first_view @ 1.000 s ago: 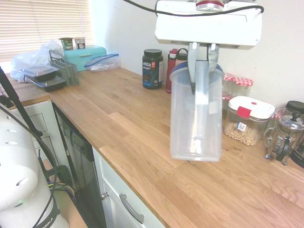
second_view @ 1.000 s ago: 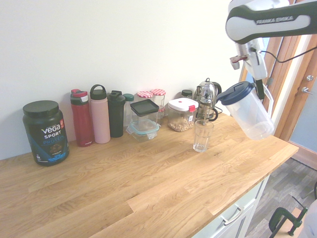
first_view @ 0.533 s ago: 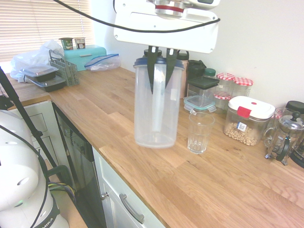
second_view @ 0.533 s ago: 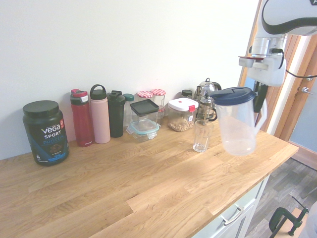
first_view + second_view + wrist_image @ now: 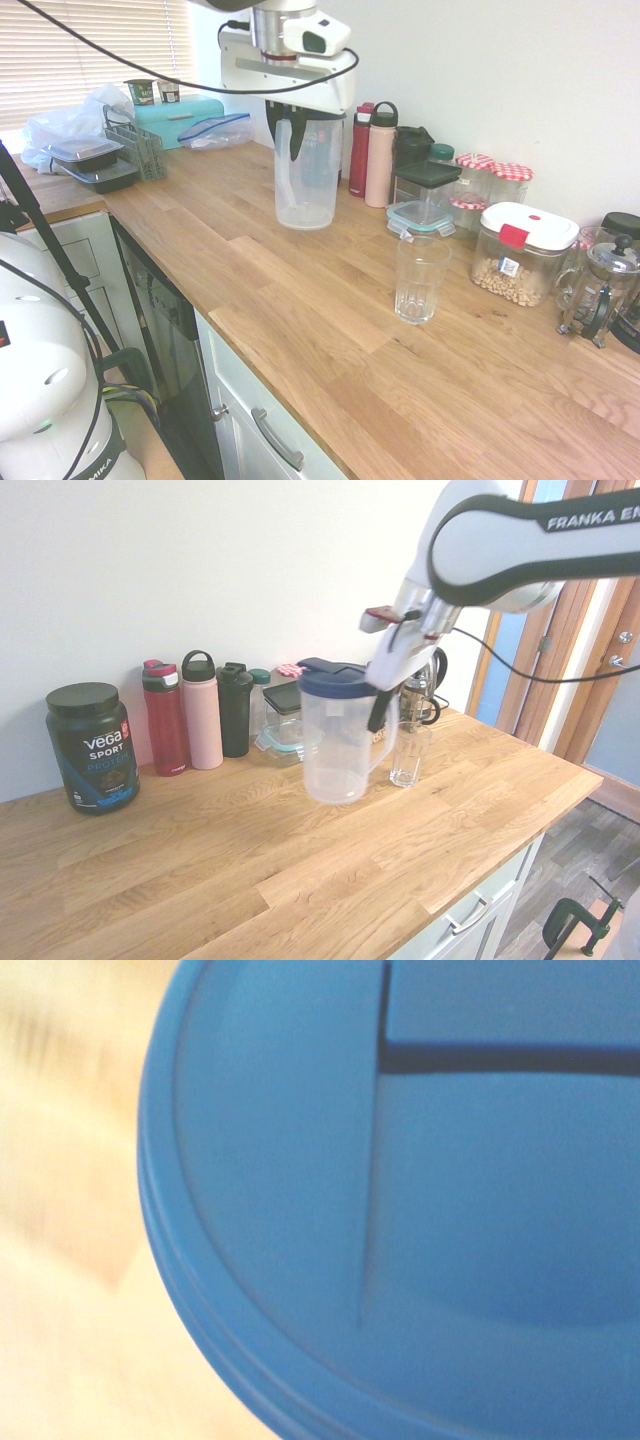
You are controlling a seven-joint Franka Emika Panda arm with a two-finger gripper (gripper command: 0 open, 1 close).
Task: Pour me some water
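Note:
A clear plastic pitcher (image 5: 308, 175) with a blue lid (image 5: 333, 677) is held upright in the air above the wooden counter (image 5: 300, 320), in front of the row of bottles. My gripper (image 5: 380, 695) comes down from above and is shut on the pitcher's handle (image 5: 284, 165). An empty ribbed glass (image 5: 421, 278) stands on the counter, a short way from the pitcher (image 5: 338, 742) and apart from it; it is also the glass (image 5: 409, 753) beside the handle. No water shows in either. The blue lid (image 5: 420, 1210) fills the wrist view.
Along the wall stand a red bottle (image 5: 165, 718), a pink bottle (image 5: 201, 710), a dark bottle (image 5: 235, 710), a black tub (image 5: 92, 747), a glass box (image 5: 423, 200), a nut container (image 5: 520, 252) and a coffee press (image 5: 597, 290). Food boxes (image 5: 95, 160) sit at the counter's far end.
The gripper has carried the pitcher from high beside the glass across to the glass's other side, toward the bottles, and lowered it a little.

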